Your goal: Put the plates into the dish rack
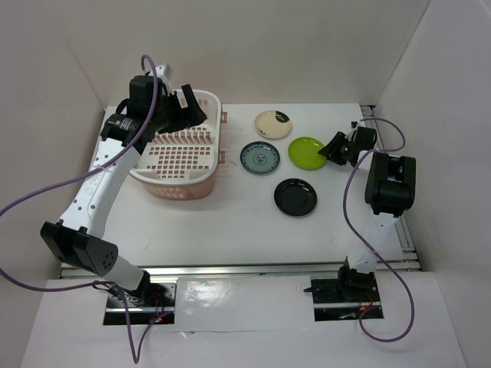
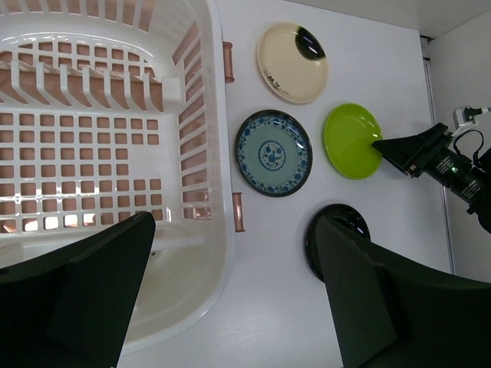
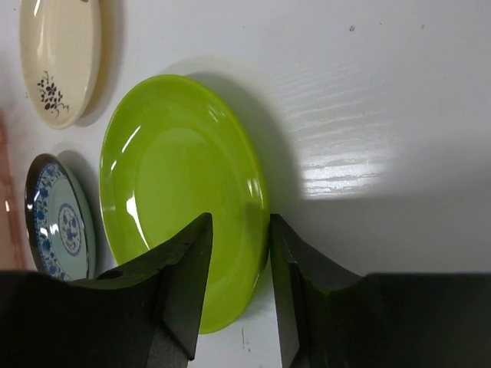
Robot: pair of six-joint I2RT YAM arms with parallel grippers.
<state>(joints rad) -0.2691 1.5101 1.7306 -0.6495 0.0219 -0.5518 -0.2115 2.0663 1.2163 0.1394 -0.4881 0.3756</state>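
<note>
right arm, step in hand: taking up the lime green plate point(image 3: 176, 176). my right gripper point(image 3: 239, 222) straddles its near rim, one finger over the inside of the dish and one outside on the table side. the jaws stand narrow, with the rim between them. a slit of green shows either side, so i judge the pads are not yet biting. the plate lies flat on the table.

recommendation: close squarely on the rim and confirm the pinch before lifting. the glaze is glossy and the rim slopes, so i judge a shallow grip likely to slip. a deeper seat on the rim would be safer. lift clear of its neighbours, then tip the plate upright for the rack's divider prongs.

left arm: my left gripper point(image 2: 234, 230) hangs over the dish rack point(image 2: 207, 138), jaws wide, holding nothing. no plate is in the rack.

other plates, near to far: the black plate point(image 1: 295, 197) closest to my bases, the blue-patterned plate point(image 1: 260, 158) beside the rack, the cream plate point(image 1: 273, 124) farthest. all are flat and apart from one another.

surface: the white table point(image 1: 230, 245) is smooth and faintly reflective, so a flat plate may slide if nudged.

room: plain white panels point(image 1: 268, 46) close in the back and both sides.
</note>
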